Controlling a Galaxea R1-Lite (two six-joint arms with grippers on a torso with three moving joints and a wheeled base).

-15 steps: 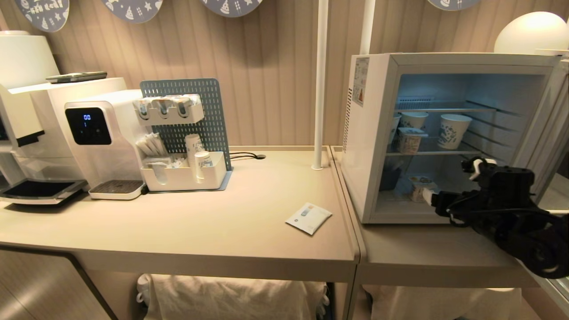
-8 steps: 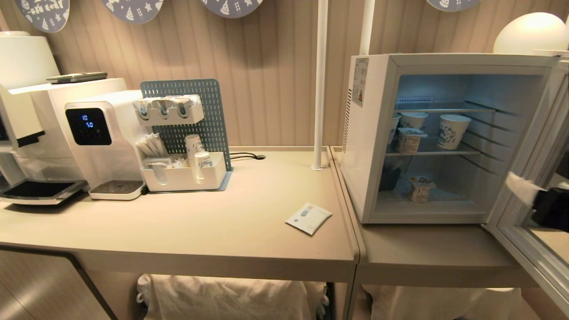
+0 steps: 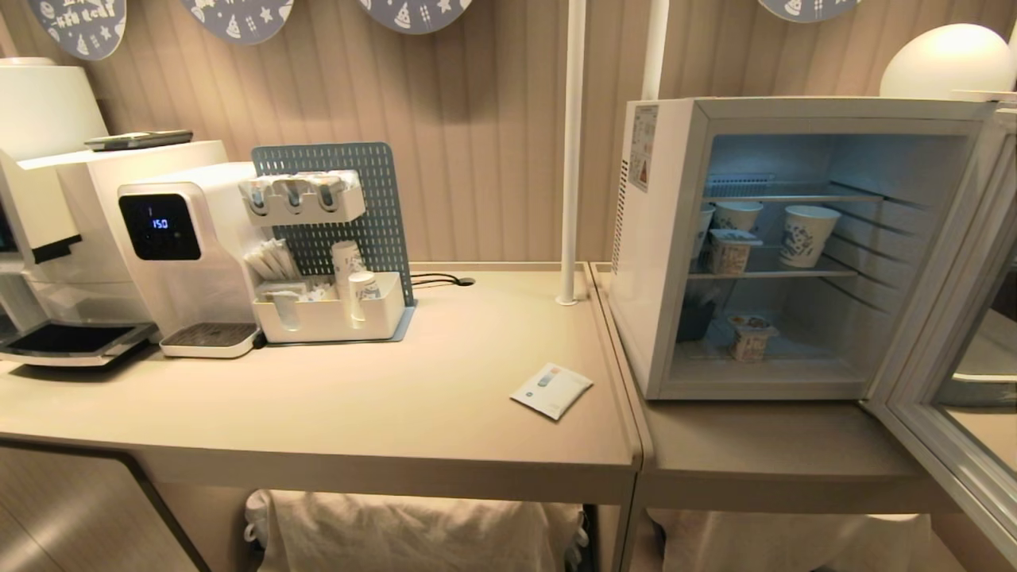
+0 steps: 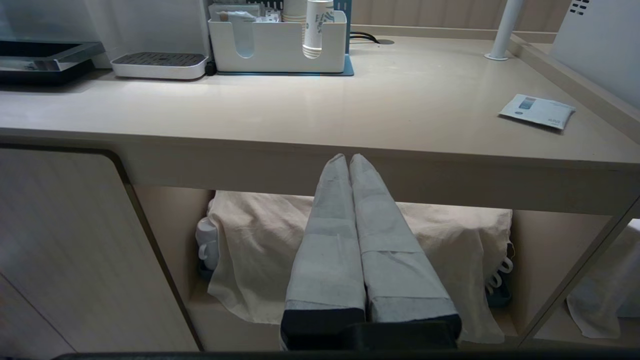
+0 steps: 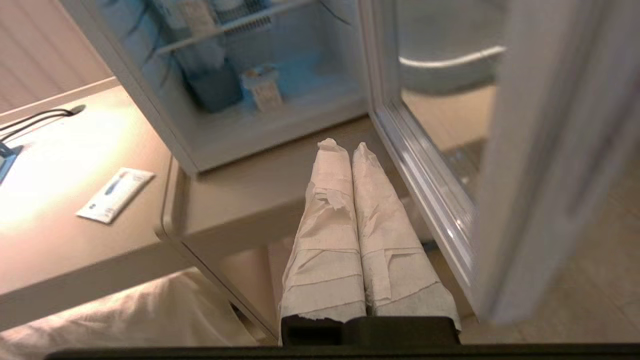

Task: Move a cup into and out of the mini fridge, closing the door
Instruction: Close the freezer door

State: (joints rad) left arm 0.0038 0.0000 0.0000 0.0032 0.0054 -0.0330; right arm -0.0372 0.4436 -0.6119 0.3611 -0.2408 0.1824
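Two beige matte counters (image 3: 445,413) abut before a ribbed tan wall panel. On the right counter stands the boxy white fridge (image 3: 659,238), its side vented and stickered, its interior lit pale blue with thin wire shelves. The door (image 3: 945,397), pale framed around reflective glass, stands swung wide on the fridge's right.

Change since a second ago: the right arm then reached into the lower compartment, its gripper wide open near the cup; that arm is now gone from the head view. The cup (image 3: 751,338), small and white with a printed foil lid, remains upright on the fridge floor, unmoved. Taller paper cups (image 3: 806,234) remain on the shelf above.

The right gripper (image 5: 347,146) now hangs in front of and above the counter edge, beside the open door, its paper-wrapped fingers (image 5: 325,235) pressed together with nothing between them. The left gripper (image 4: 348,157) sits low before the left counter, its grey taped fingers also closed and empty, above a crumpled cloth (image 4: 250,240) on the lower shelf.

A flat white packet (image 3: 552,389) lies on the left counter, near the seam. A glossy white dispenser (image 3: 183,254) and a blue perforated rack (image 3: 349,222) stand at the back.
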